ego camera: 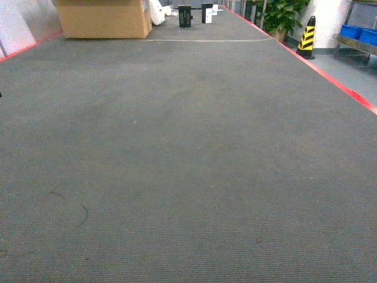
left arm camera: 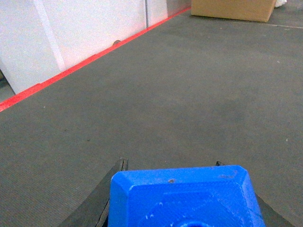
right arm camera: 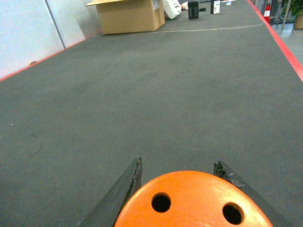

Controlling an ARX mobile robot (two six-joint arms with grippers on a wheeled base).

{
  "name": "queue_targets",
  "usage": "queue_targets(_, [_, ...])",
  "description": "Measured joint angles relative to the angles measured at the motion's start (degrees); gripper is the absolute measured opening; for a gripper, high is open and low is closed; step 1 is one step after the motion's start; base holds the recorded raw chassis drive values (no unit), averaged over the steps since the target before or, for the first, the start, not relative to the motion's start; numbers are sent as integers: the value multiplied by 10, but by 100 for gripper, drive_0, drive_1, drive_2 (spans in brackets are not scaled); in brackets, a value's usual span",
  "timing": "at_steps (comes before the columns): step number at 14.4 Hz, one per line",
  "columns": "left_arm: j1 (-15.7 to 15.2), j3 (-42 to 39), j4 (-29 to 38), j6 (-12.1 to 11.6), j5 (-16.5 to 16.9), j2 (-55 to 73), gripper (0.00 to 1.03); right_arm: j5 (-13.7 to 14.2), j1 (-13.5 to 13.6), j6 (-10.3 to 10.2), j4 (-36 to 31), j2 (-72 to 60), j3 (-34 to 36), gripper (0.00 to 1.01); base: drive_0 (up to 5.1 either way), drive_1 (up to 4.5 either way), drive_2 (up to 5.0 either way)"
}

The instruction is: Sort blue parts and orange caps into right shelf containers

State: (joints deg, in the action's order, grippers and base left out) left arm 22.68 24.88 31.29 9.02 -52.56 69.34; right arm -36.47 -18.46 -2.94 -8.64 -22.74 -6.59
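Closest in the right wrist view, the right pincer (right arm camera: 177, 172) holds a round orange plastic cap (right arm camera: 191, 201) between its two dark fingers (right arm camera: 128, 182), the flat top with small round holes facing the camera. In the left wrist view, the left pincer (left arm camera: 170, 165) is closed on a bright-blue moulded plastic part (left arm camera: 182, 198) with bevelled corners, its dark fingers (left arm camera: 111, 182) pressed to either side. Both held things hang above a wide dark-grey ribbed carpet floor (ego camera: 177, 165) edged by a red stripe (ego camera: 330, 79). In the head view neither pincer shows; only this floor stretches ahead. Far along it stands a large brown cardboard box (ego camera: 106, 19), the landmark at the upper left. Just right of the box lies a white bundle (ego camera: 156, 12), and further right of it stand two small black upright objects (ego camera: 185, 16). Well to the right of the box, past the red stripe, stands a black-and-yellow striped cone (ego camera: 307, 38), with a green potted plant (ego camera: 283, 15) between. Rightmost, bright-blue plastic crates (ego camera: 358, 33) sit on a metal shelf (ego camera: 353, 44).
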Motion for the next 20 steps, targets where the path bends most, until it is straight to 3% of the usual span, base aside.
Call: queue_targets(20, [0, 0, 0, 0, 0, 0, 45, 0, 0, 0, 0, 0, 0, 41, 0, 0, 0])
